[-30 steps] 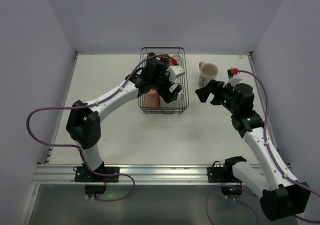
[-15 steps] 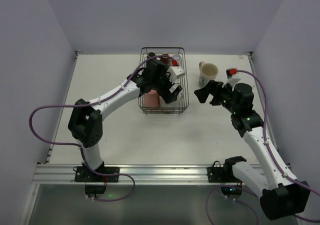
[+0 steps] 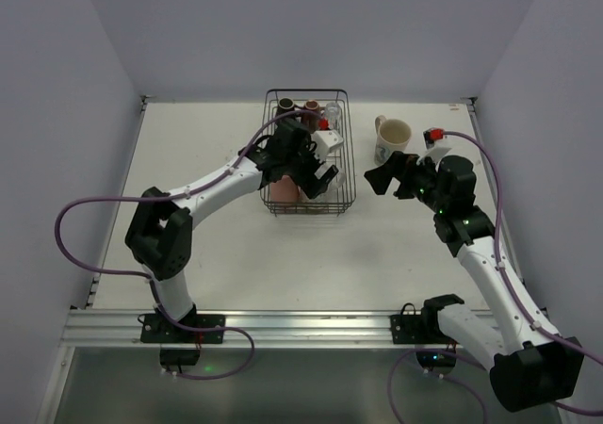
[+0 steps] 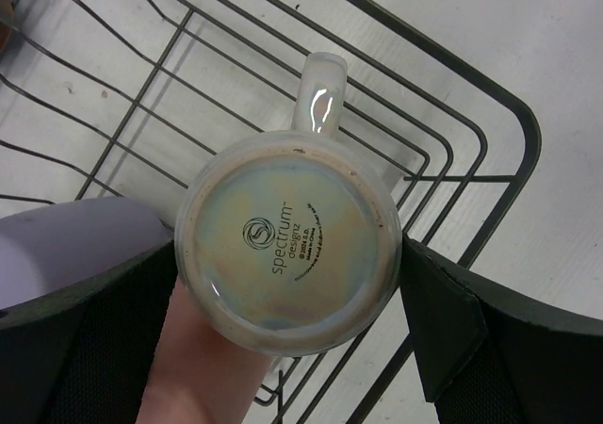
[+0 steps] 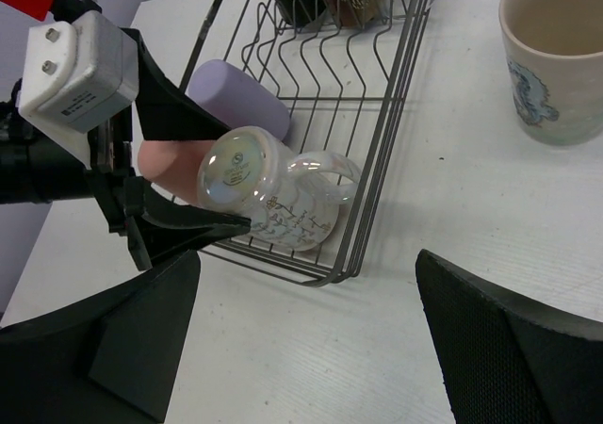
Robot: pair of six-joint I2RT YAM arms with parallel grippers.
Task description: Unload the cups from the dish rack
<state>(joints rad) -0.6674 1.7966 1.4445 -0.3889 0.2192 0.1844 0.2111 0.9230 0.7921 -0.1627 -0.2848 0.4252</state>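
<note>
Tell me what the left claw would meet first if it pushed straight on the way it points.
Most likely the base of the pearly mug, lying in the dish rack between the fingers of the open left claw; exact gap unclear.

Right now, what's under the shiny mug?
The mug lies on the dish rack wires, white table below. A pink tumbler peeks out beside it. The mug's mouth is hidden.

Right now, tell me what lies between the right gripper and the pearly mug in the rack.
Bare tabletop, then the dish rack's wire side wall, as the right wrist view shows.
</note>
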